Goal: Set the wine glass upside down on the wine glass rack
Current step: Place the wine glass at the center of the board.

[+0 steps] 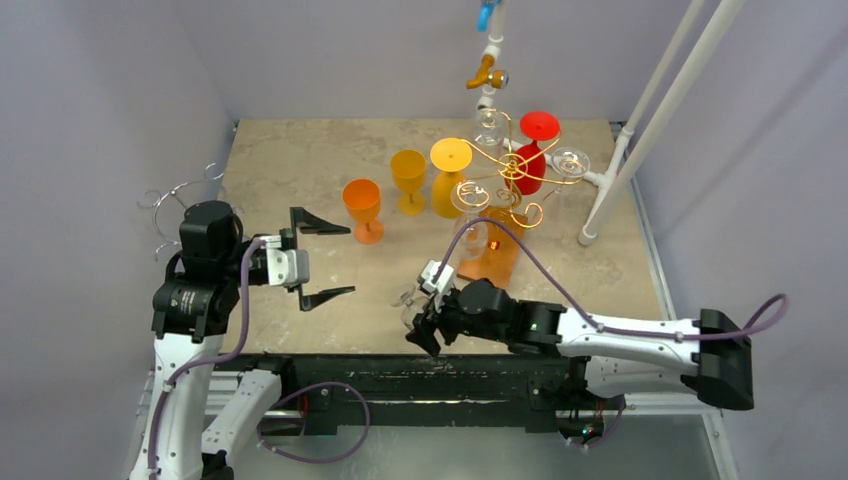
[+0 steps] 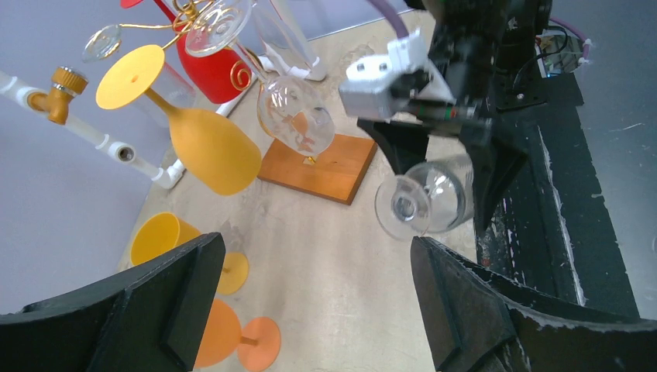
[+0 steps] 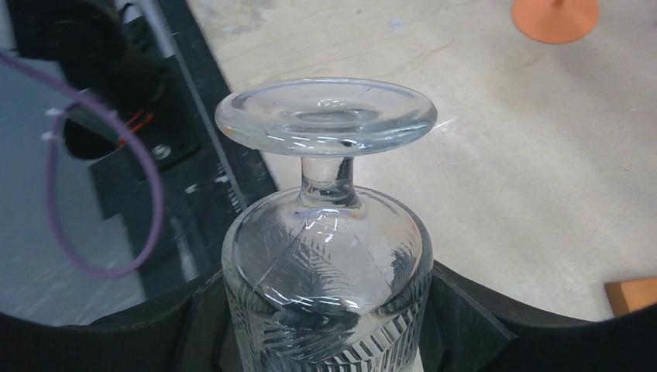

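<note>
A clear cut-pattern wine glass (image 3: 329, 256) is clamped by its bowl between my right gripper's (image 3: 325, 329) black jaws, its round foot pointing away from the wrist. From above, the right gripper (image 1: 420, 322) and the wine glass (image 1: 408, 300) sit near the table's front edge. The gold wire wine glass rack (image 1: 512, 172) on its wooden base (image 1: 493, 258) rises behind them. My left gripper (image 1: 335, 260) is open and holds nothing, to the left of the glass. The left wrist view shows the glass (image 2: 424, 203) just beyond the left gripper (image 2: 318, 287), foot toward the camera.
An orange glass (image 1: 363, 208) and a yellow glass (image 1: 408, 178) stand upright left of the rack. A yellow glass (image 1: 450, 178), a red glass (image 1: 530, 152) and clear glasses (image 1: 570, 162) hang inverted on it. White pipes (image 1: 640, 130) slant at the right. The black front rail (image 1: 420, 375) lies beneath the right gripper.
</note>
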`<state>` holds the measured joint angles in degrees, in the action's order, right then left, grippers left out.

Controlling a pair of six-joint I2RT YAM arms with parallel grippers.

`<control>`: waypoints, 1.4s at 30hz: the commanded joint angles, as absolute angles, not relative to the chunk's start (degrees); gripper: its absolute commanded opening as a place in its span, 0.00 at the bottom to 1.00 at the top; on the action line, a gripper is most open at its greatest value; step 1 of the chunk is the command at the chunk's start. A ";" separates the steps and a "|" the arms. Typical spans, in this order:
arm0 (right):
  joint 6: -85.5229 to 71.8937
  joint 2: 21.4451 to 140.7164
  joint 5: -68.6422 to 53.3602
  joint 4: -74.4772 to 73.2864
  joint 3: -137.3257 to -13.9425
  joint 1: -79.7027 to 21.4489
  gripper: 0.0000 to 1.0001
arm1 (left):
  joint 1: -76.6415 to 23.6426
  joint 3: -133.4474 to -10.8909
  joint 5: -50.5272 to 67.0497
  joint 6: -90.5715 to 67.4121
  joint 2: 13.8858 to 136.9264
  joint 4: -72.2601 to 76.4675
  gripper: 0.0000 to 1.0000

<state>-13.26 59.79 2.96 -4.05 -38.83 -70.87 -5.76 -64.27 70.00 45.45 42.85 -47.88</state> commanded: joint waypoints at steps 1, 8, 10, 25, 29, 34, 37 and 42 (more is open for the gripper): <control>-11.38 67.78 15.49 27.23 -35.34 -71.37 0.11 | -5.63 -67.18 69.58 44.86 42.29 -48.48 0.98; -9.29 91.18 22.74 56.81 -34.81 -72.38 0.00 | -5.63 -69.68 65.98 43.42 41.32 -49.96 0.99; -8.57 96.75 25.95 62.50 -35.56 -73.59 0.00 | -5.63 -69.90 65.10 43.82 40.62 -50.59 1.00; -9.44 107.48 39.68 71.83 -31.50 -81.00 0.56 | -5.62 -73.30 64.84 44.18 40.89 -51.91 1.00; -11.07 108.88 43.47 71.79 -30.48 -83.93 0.74 | -5.62 -73.41 64.95 44.20 40.38 -52.08 1.00; -11.90 109.19 46.52 71.49 -30.49 -85.54 0.99 | -5.67 -73.95 65.04 44.48 39.86 -52.98 1.00; -12.21 109.25 47.68 70.83 -30.71 -86.18 0.99 | -5.65 -74.00 64.95 45.93 39.49 -54.26 1.00; -13.01 106.55 49.48 68.79 -29.81 -87.11 0.99 | -5.63 -74.00 64.94 46.95 39.20 -55.11 1.00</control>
